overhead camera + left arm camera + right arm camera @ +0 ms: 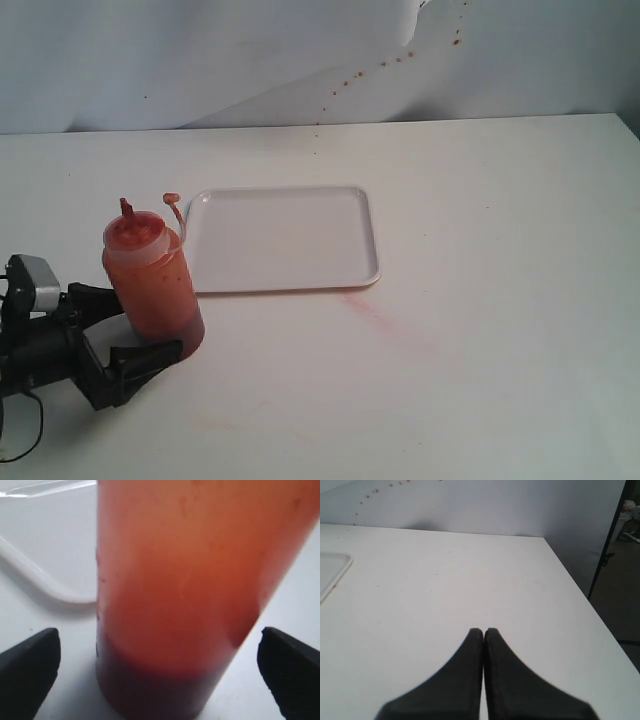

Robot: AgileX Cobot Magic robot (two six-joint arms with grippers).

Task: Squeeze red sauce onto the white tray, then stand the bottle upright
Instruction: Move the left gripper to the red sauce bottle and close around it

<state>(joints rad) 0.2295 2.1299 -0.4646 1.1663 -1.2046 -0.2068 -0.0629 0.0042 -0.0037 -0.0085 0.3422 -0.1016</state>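
Exterior view: the bottle [152, 275] stood upright on the table [480, 300], just beside the white tray's [290, 240] left edge. The left gripper [140, 322] was spread around its base. Left wrist view: the 2 fingers [30, 672] flanked the bottle without touching it. Right wrist view: the right gripper [484, 632] was closed on nothing, above the table.
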